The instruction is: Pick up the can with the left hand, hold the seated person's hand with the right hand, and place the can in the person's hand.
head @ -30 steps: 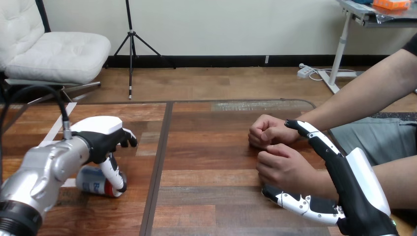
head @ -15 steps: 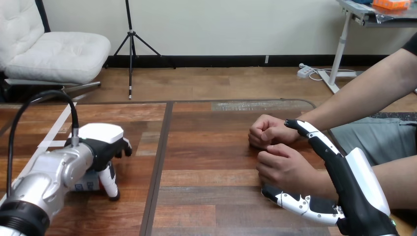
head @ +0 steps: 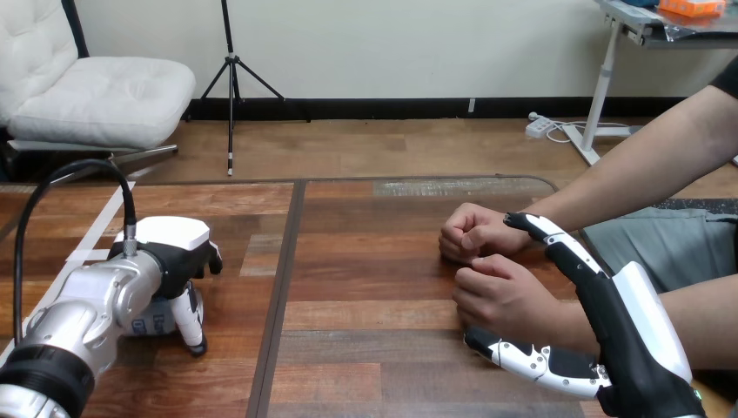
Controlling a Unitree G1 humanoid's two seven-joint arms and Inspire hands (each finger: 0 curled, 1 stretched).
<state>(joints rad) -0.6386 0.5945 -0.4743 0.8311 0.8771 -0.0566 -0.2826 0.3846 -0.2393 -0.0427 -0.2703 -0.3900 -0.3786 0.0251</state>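
Observation:
The can point(head: 155, 319) lies on its side on the table at the near left, mostly hidden under my left hand point(head: 170, 248). That hand sits on top of it, its thumb point(head: 191, 320) curled down round the can's right end to the tabletop. At the right, the person's two hands rest on the table as loose fists, the farther one point(head: 472, 231) and the nearer one point(head: 503, 296). My right hand point(head: 628, 331) is open in the air above the nearer fist's wrist. Its straight fingers point(head: 557, 244) reach over the far side and its thumb point(head: 531, 359) is over the near side, not curled round.
The wooden table point(head: 374, 313) has a dark seam point(head: 280, 279) running front to back between my left hand and the person's fists. A pale tape strip point(head: 100, 228) lies at the far left. The person's forearms point(head: 644, 170) come in from the right edge.
My left hand has slid left and settled lower over the can, and the can has shifted left with it. My right hand and the person's fists have not moved.

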